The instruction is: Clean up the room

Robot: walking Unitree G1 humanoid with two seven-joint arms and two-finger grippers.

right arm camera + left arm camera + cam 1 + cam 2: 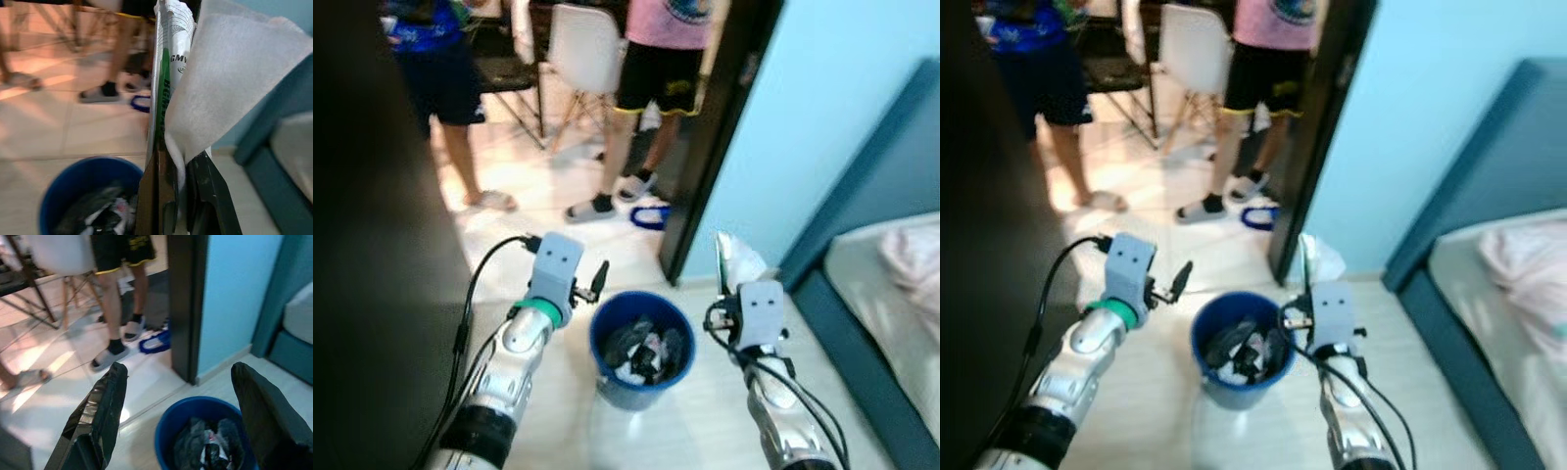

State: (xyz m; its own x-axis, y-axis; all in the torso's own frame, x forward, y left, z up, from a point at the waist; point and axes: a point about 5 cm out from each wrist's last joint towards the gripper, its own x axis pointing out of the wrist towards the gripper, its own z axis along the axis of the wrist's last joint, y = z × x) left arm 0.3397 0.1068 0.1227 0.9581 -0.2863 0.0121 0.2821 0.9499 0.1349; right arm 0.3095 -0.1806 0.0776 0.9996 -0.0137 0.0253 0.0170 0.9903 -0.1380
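Spillage is the likeliest fault from here — the crumpled white paper wrapper with green print point(168, 63) is clamped upright between the closed fingers of the right gripper point(736, 284), and by the look of it the release point lies at the rim, not the middle, of the round blue plastic bin point(607, 377), so an early release could drop the wrapper on the pale tiled floor point(695, 431). A soft white tissue sheet point(230, 73) is held in the same pinch and could flutter aside, being light. Seen from the head, the bin is placed at about nine o'clock of the right gripper, just beside it and lower, with dark scraps already lying inside. The left gripper point(597, 279) is held with its fingers spread wide and empty, at about ten o'clock of the bin, near the rim. Two people's legs point(631, 127) are seen at twelve o'clock beyond the dark door frame point(715, 137), well apart from the bin — a nudge of the bin toward the doorway would be unwelcome.
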